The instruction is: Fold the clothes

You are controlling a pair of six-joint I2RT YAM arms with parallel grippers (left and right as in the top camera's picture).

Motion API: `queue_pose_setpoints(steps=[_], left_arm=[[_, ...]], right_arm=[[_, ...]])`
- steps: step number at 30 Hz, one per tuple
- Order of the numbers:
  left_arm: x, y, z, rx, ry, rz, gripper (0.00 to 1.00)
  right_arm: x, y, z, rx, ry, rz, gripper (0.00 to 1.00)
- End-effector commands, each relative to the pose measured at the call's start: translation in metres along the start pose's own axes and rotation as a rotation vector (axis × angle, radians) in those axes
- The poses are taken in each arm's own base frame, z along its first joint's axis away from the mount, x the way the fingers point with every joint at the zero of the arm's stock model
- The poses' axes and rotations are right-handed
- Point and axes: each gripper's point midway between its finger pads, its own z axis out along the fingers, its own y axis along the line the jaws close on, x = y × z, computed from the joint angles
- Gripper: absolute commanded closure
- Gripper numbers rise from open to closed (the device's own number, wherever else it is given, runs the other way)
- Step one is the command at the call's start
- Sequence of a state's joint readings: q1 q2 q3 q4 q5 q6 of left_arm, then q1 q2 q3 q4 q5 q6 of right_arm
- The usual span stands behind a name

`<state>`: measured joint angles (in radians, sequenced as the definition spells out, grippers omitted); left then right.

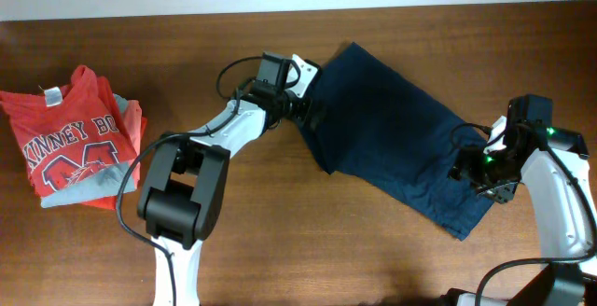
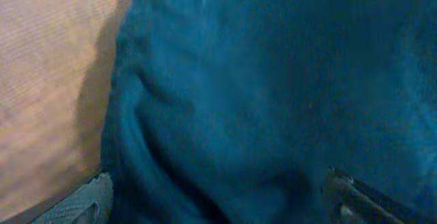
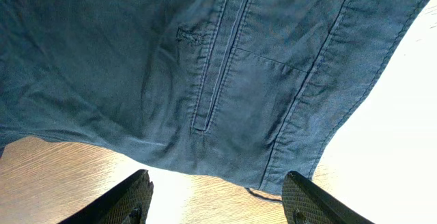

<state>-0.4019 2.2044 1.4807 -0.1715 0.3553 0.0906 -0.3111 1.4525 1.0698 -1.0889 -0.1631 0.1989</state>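
Navy garment (image 1: 392, 129): one piece, dark blue cloth, lying flat on the right half of the tabletop (image 1: 280, 241). It runs on a slant from close to the middle of the far edge down toward the near right corner. Surface is mostly smooth, with soft creases at the far-left end.

Detail, right wrist view: the garment (image 3: 136, 60) shows a stitched fly seam, a band along one hem, and a loose thread at the lower corner. Pale wood of the tabletop (image 3: 68, 173) shows below it.

Left gripper (image 1: 303, 108): at the garment's far-left end, nearest the far edge. In the left wrist view the left gripper (image 2: 218, 207) has its fingers spread wide, and bunched blue cloth (image 2: 273, 80) fills the space between them. No pinch on the cloth can be seen. Bare tabletop (image 2: 48, 80) lies to one side.

Right gripper (image 1: 478, 171): at the garment's opposite end, toward the right edge. In the right wrist view the right gripper (image 3: 218, 200) is spread wide and holds nothing. The garment's hem lies just beyond its fingertips, and wood shows between them.

Stack of folded shirts (image 1: 70, 143): near the left edge, well apart from the garment. A red shirt with white lettering lies on top, and grey cloth shows beneath it.
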Motion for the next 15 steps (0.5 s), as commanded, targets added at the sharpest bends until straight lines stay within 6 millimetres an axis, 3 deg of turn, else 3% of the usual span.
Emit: queue_pose_setpoints(steps=[1, 5, 8, 10, 11, 12, 13, 15], left_arm=[[0.023, 0.005, 0.014, -0.004, 0.078, -0.012, 0.07], [0.054, 0.011, 0.015, -0.027, 0.189, -0.053, 0.26], [0.064, 0.014, 0.012, -0.045, 0.231, -0.066, 0.43], [0.066, 0.014, 0.012, -0.044, 0.238, -0.069, 0.61], [0.067, 0.013, 0.012, -0.044, 0.242, -0.070, 0.85], [0.068, 0.013, 0.012, -0.043, 0.246, -0.071, 0.95], [0.071, 0.013, 0.010, -0.044, 0.260, -0.077, 1.00], [0.078, 0.021, 0.006, -0.074, 0.294, -0.094, 1.00]], right_arm=[[0.002, -0.001, 0.001, -0.007, 0.012, 0.007, 0.33], [0.003, -0.001, 0.001, -0.006, 0.014, 0.001, 0.29], [0.003, -0.001, 0.001, -0.006, 0.013, 0.001, 0.29], [0.003, -0.001, 0.001, -0.006, 0.013, 0.000, 0.29], [0.003, -0.001, 0.001, -0.006, 0.013, 0.000, 0.29], [0.003, -0.001, 0.001, -0.006, 0.013, 0.000, 0.29], [0.003, -0.001, 0.001, -0.006, 0.013, -0.001, 0.29], [0.003, -0.002, 0.001, -0.001, 0.012, -0.004, 0.29]])
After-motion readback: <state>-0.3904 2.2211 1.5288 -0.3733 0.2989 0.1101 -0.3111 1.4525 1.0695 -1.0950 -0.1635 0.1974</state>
